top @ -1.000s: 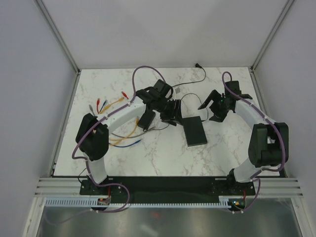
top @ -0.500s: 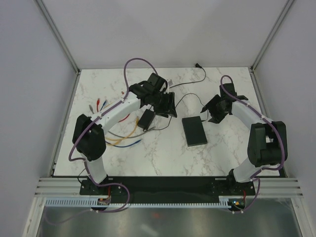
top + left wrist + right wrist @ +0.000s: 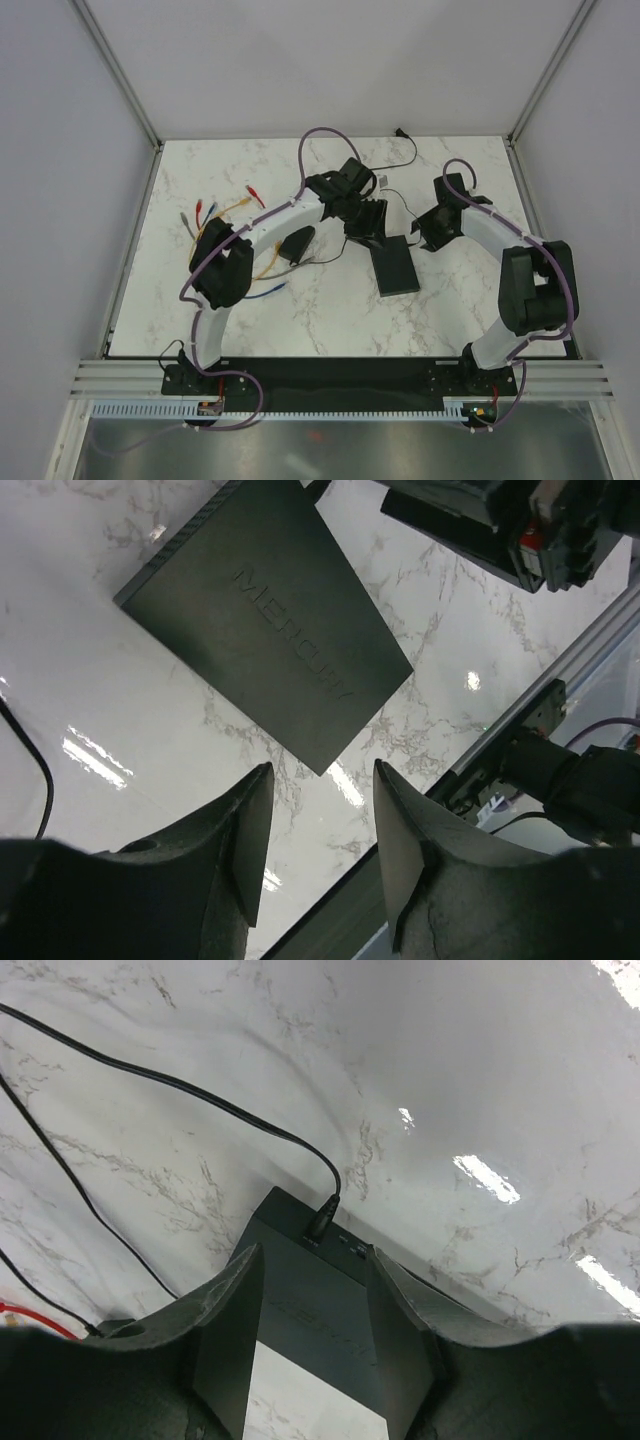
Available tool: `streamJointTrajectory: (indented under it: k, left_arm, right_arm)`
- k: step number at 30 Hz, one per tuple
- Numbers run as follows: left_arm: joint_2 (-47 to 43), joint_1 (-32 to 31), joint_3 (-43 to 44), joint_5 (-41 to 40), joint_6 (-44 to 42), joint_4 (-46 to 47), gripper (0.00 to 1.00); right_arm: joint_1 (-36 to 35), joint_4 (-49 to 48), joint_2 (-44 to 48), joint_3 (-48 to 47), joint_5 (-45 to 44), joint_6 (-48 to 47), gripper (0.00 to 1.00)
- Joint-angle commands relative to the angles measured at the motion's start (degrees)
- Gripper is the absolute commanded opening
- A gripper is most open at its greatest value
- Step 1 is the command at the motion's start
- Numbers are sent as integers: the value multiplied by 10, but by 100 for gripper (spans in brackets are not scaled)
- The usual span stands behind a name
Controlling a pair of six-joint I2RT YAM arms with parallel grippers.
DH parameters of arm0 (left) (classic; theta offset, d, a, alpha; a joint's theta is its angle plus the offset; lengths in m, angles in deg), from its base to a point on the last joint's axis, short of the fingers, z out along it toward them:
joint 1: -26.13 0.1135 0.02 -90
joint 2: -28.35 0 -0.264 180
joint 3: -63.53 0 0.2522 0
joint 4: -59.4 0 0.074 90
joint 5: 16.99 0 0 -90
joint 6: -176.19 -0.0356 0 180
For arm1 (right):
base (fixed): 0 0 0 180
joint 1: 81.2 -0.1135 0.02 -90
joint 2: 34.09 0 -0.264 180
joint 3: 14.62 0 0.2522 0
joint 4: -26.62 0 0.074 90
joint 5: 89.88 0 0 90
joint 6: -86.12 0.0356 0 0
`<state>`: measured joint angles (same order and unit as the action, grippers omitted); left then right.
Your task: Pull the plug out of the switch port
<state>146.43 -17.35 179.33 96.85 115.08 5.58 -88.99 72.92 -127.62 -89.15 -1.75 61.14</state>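
The switch (image 3: 396, 266) is a flat black box lying mid-table; it also shows in the left wrist view (image 3: 265, 620) and the right wrist view (image 3: 310, 1320). A black plug (image 3: 322, 1222) on a thin black cord sits in a port on the switch's right edge, near the far end. My left gripper (image 3: 368, 228) hovers over the switch's far left end, open and empty (image 3: 320, 770). My right gripper (image 3: 428, 232) is just right of the switch's far end, open (image 3: 315, 1253), with its fingers either side of the switch in its view and the plug just beyond the tips.
A small black power brick (image 3: 296, 243) with a thin cord lies left of the switch. Several coloured cables (image 3: 225, 210) are spread at the left. A black cord end (image 3: 403, 137) lies at the back edge. The right gripper body (image 3: 500, 520) is close to my left one.
My left arm has swung right, from beside the power brick to above the switch's far end. My right gripper has drawn in a little toward the switch.
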Motion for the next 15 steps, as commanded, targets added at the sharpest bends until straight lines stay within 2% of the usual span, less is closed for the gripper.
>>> streamJointTrajectory:
  k: [1,3,15]
  left_arm:
    - [20,-46,46,-62,-64,38,52]
    - [30,-53,47,-82,-61,43,53]
    - [87,-55,46,-85,-48,51,54]
  right_arm:
    - [-7,-2,-19,-4,-30,43,53]
    - [-8,-8,-25,0,-26,49,52]
    - [-13,-26,-53,19,-11,88,42]
